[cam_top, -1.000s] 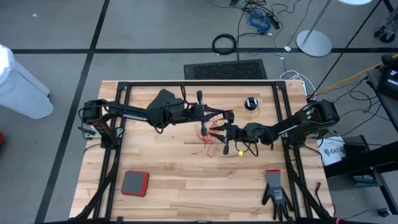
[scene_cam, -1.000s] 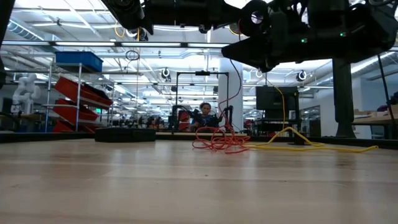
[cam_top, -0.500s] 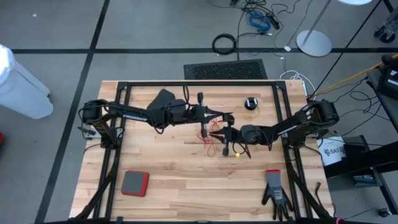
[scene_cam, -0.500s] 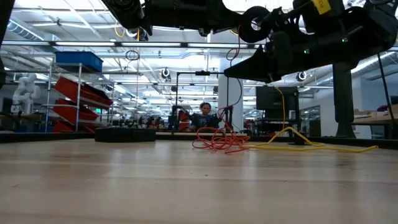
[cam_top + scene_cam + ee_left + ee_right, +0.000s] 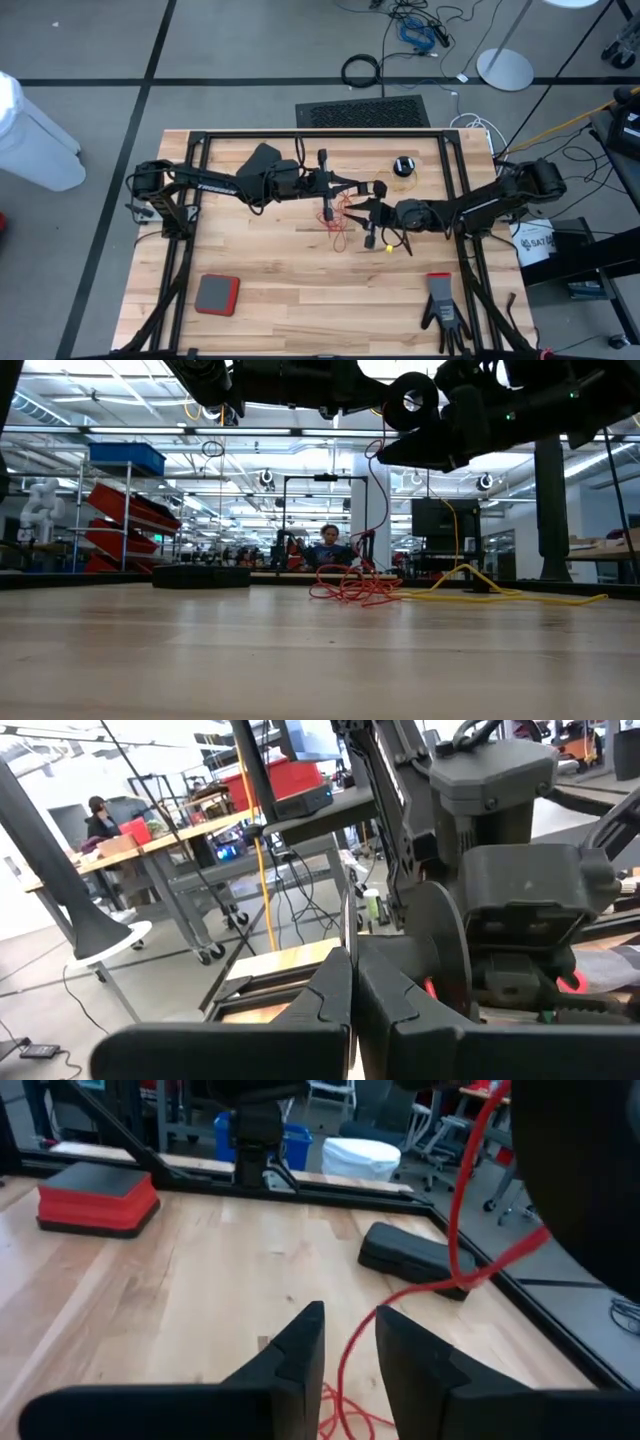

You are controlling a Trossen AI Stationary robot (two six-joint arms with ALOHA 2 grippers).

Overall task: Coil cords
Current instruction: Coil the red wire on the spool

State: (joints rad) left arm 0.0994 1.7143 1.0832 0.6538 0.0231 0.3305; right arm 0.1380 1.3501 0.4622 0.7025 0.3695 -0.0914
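High view: left pincer [image 5: 378, 187] is sitting shut; right pincer [image 5: 372, 210], at its five o'clock, is gaping around the red cord [image 5: 345, 215] mid-bench [image 5: 280, 260]. Loops risk snagging if pulled.

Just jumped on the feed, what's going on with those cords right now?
Both arms meet over the table's middle, above the tangled reddish-orange cord. The left gripper is shut on a black reel that the cord hangs from. The right gripper is part open with the cord running between its fingers. The yellow cord lies loose.
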